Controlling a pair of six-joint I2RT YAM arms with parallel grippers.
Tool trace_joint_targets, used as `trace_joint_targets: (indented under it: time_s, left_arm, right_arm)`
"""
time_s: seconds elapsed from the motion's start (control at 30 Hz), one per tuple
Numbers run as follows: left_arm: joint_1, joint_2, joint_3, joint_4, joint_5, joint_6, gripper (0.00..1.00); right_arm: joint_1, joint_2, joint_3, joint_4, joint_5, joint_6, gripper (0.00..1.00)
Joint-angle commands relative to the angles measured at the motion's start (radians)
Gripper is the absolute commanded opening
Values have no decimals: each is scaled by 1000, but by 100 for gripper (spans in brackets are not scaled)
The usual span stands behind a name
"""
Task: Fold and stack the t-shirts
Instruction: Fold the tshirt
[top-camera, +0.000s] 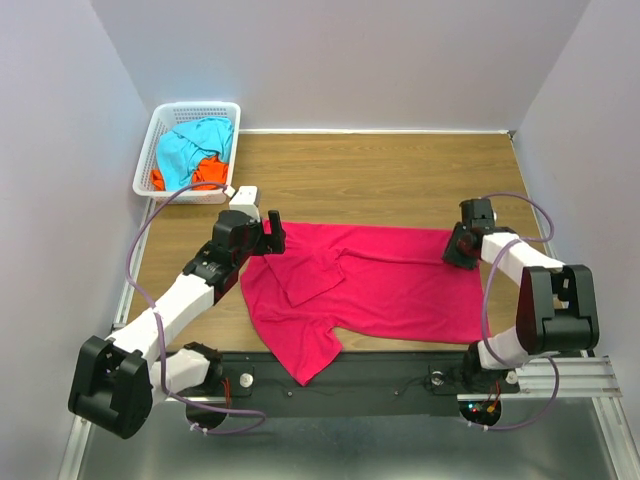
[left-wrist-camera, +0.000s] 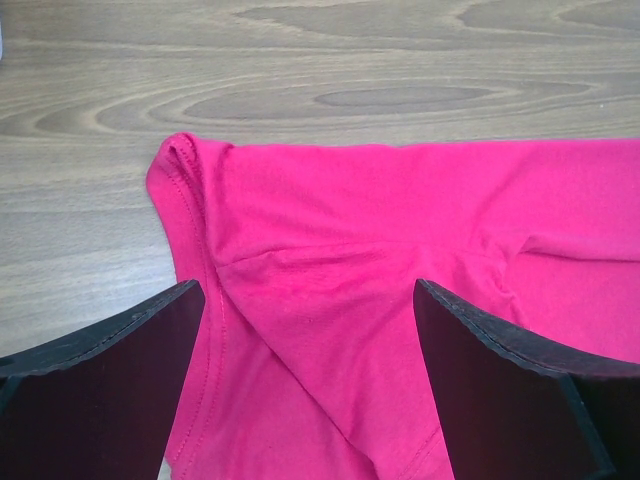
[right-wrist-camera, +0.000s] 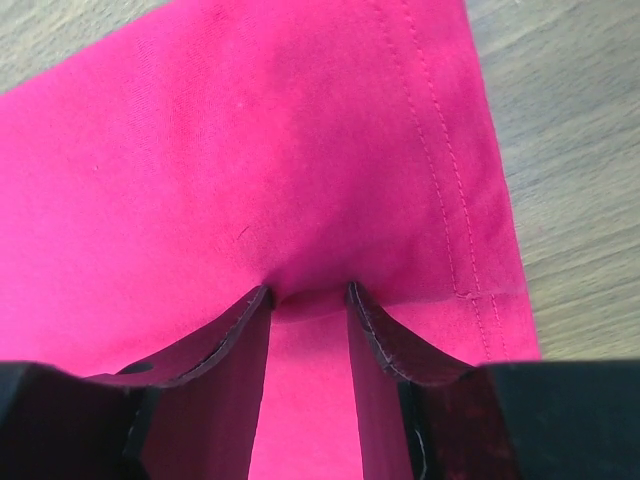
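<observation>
Pale lavender walls (top-camera: 330, 60) enclose a wood-grain table (top-camera: 380, 180) on three sides under even light

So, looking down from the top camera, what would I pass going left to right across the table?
White basket → left gripper → crimson-pink t-shirt → right gripper.

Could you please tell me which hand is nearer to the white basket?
Left. The left hand hovers open over the pink t-shirt's corner close to the basket; the right hand is partly open at the shirt's opposite edge, farther away.
</observation>
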Motion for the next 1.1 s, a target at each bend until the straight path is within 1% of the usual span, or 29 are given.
trace_joint_targets:
  time_s: [0.0,0.1,0.17,0.2,0.3,0.4,0.47,0.5,0.53,0.63,0.73,0.83,0.87,1.07]
  left_arm:
    - [3,4,31,29,-16,-1,98]
    - [3,21,56,28,-11,-6,98]
    - [3,68,82,29,-13,-16,96]
    - [3,68,93,29,-13,-19,95]
    - [6,169,136,48,-13,-29,89]
    - [20,251,189,55,-16,-55,84]
    - [47,335,226,57,-2,-73,81]
    - [55,360,237,61,9,-78,80]
    - [69,407,251,77,27,-88,79]
    - [80,481,272,107,55,-104,77]
    - [86,553,314,114,58,-115,75]
    - [104,619,341,121,58,-130,67]
    - [110,634,346,124,58,-133,60]
    - [156,711,350,121,58,-177,58]
  right_arm:
    - [-35,-31,-39,4,-11,42,42]
    - [-35,-97,-30,1,-42,43,42]
    - [-35,-131,2,1,-60,27,43]
    - [-35,-134,19,-1,-65,20,43]
    - [-33,-117,91,2,-80,-4,42]
    - [-36,-49,160,4,-71,-23,40]
    - [-39,3,200,18,-71,-16,37]
    - [-39,4,212,24,-76,-12,37]
    - [-42,36,223,31,-77,2,36]
    - [-51,99,258,51,-68,22,36]
    - [-77,146,278,64,-62,31,36]
    - [-111,182,284,84,-53,34,36]
    - [-117,206,284,91,-54,37,36]
    - [-173,287,280,120,-44,68,35]
